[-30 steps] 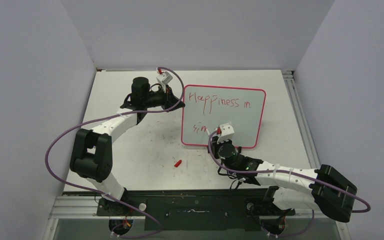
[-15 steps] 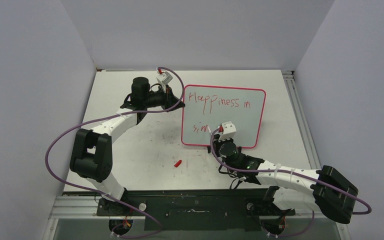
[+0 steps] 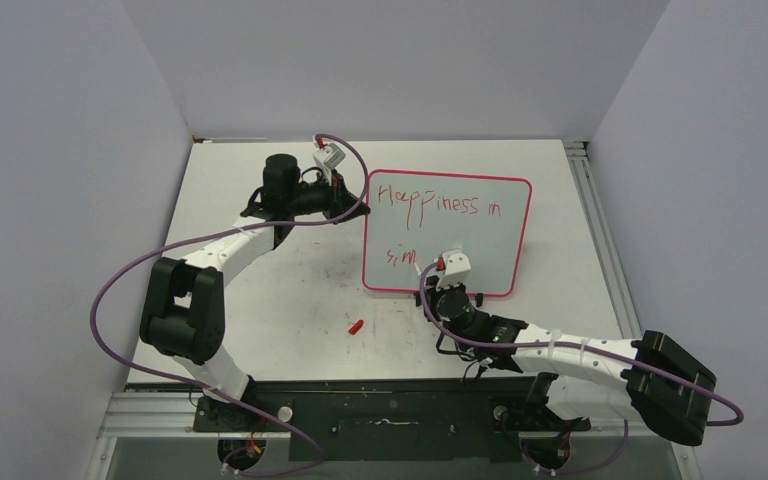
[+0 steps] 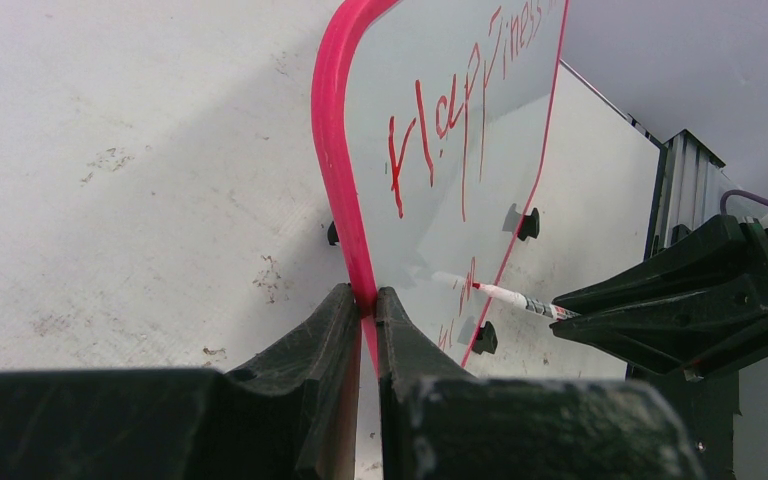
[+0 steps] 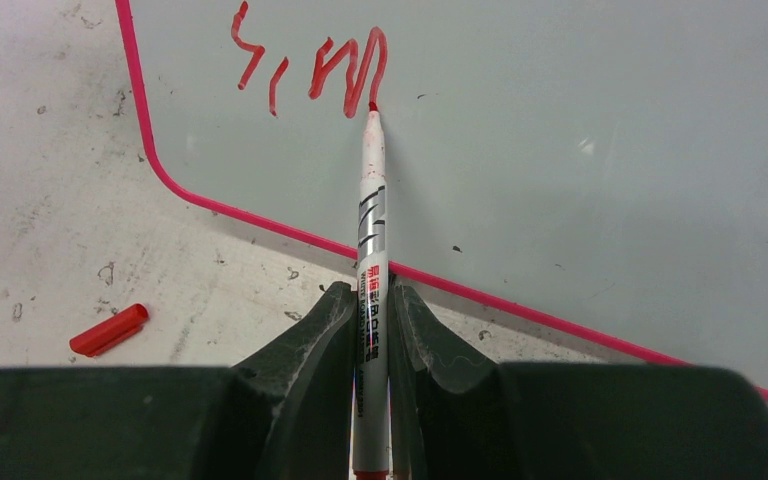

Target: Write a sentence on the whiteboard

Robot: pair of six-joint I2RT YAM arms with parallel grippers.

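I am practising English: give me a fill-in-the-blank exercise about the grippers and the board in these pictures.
1. The right gripper holds a ____, its tip on the whiteboard.
2. The left gripper grips the ____ by its pink rim.
3. The sentence has a top line reading "Happiness ____".
4. The red cap lies on the ____, off the whiteboard.
Missing words: marker; whiteboard; in; table.

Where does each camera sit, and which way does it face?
Top external: above, behind the robot, looking down at the white table; both arms show.
Left wrist: low, facing along the pink-rimmed tilted whiteboard; left claw shut on its rim.
Right wrist: facing the red handwritten sentence along the white marker pen in the right claw.
Shared: both wrist views show that pen.
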